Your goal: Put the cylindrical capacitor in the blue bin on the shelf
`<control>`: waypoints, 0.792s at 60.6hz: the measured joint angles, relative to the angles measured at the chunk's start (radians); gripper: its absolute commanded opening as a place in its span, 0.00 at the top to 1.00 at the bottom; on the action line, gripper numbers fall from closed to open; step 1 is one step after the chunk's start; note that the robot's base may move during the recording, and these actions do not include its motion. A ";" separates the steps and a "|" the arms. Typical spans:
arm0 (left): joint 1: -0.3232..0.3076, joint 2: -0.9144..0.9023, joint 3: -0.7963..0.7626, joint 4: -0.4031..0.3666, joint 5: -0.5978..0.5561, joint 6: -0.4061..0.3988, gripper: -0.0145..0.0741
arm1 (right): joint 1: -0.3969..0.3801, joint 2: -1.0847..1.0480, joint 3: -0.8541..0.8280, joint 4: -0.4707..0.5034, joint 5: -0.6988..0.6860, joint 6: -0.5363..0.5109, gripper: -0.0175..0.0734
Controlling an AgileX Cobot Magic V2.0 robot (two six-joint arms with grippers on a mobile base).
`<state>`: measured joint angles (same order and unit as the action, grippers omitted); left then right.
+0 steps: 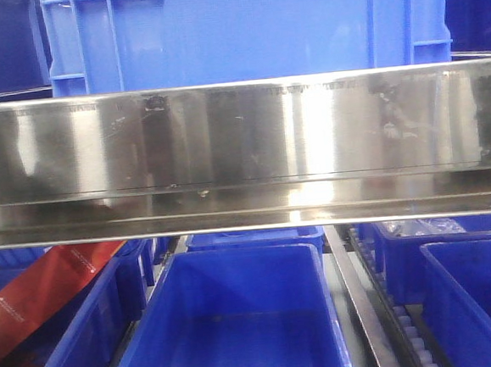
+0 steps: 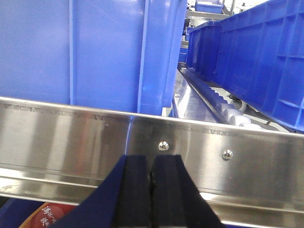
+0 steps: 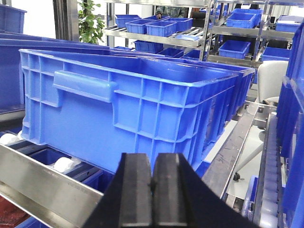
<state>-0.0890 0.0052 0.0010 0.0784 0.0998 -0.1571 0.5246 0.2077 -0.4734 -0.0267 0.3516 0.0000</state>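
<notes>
No capacitor could be made out in any view. The shelf's front rail (image 1: 243, 154) blocked much of the front view, with a large blue bin (image 1: 246, 29) above it cut off at the top. Below stood an open blue bin (image 1: 231, 321) with nothing visible inside, and a red packet (image 1: 41, 293) lay to the left. The left tool (image 2: 152, 190) and right tool (image 3: 152, 190) were each pressed closed, holding nothing visible. The right tool faced a ribbed blue crate (image 3: 128, 104) on rollers; more racks of bins stood behind.

Steel shelf rail (image 1: 243, 154) blocking straight ahead, open-topped blue bin (image 1: 231, 329) below, large blue crate (image 3: 128, 114) above
</notes>
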 measured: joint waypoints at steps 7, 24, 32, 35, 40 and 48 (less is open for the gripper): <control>0.000 0.000 0.000 0.000 0.000 0.000 0.94 | 0.000 0.000 0.000 0.000 0.000 0.000 0.97; 0.000 0.000 0.000 0.000 0.000 0.000 0.94 | -0.005 0.000 0.007 0.000 -0.009 0.000 0.97; 0.000 0.000 0.000 0.000 0.000 0.000 0.94 | -0.081 0.000 0.038 0.014 -0.050 0.000 0.97; 0.000 0.000 0.000 0.000 0.000 0.000 0.94 | -0.135 0.000 0.059 0.027 -0.079 0.000 0.97; 0.000 0.000 0.000 0.000 0.000 0.000 0.94 | -0.236 0.000 0.107 0.052 -0.112 0.000 0.97; 0.000 0.000 0.000 0.000 0.000 0.000 0.94 | -0.388 -0.022 0.200 0.081 -0.149 0.000 0.97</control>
<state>-0.0890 0.0052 0.0010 0.0784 0.0998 -0.1571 0.1365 0.1854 -0.2739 0.0546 0.2028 0.0000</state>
